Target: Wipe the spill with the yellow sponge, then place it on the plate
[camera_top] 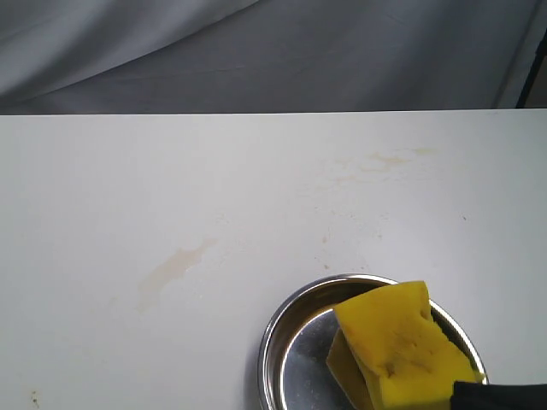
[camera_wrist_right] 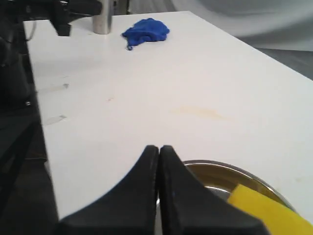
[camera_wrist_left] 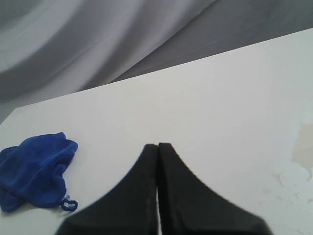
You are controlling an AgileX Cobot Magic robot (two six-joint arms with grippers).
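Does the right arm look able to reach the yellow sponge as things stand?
Probably yes: the right gripper is beside the yellow sponge on the plate with nothing between them, though its shut jaws would need opening.

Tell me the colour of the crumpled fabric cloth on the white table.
Deep blue, plain. The crumpled fabric cloth shows best in the left wrist view.

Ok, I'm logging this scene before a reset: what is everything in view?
White table: one.
Grey backdrop: one, behind the table.
Round stainless-steel plate: one, silver, lower right in exterior view.
Yellow foam sponge: one, yellow, in the plate.
Pale tan smear: one, left of the plate.
Fainter tan marks: few, farther back.
Crumpled blue cloth: one, on the table, outside the exterior view.
Left gripper: black, shut, empty.
Right gripper: black, shut, beside the sponge.
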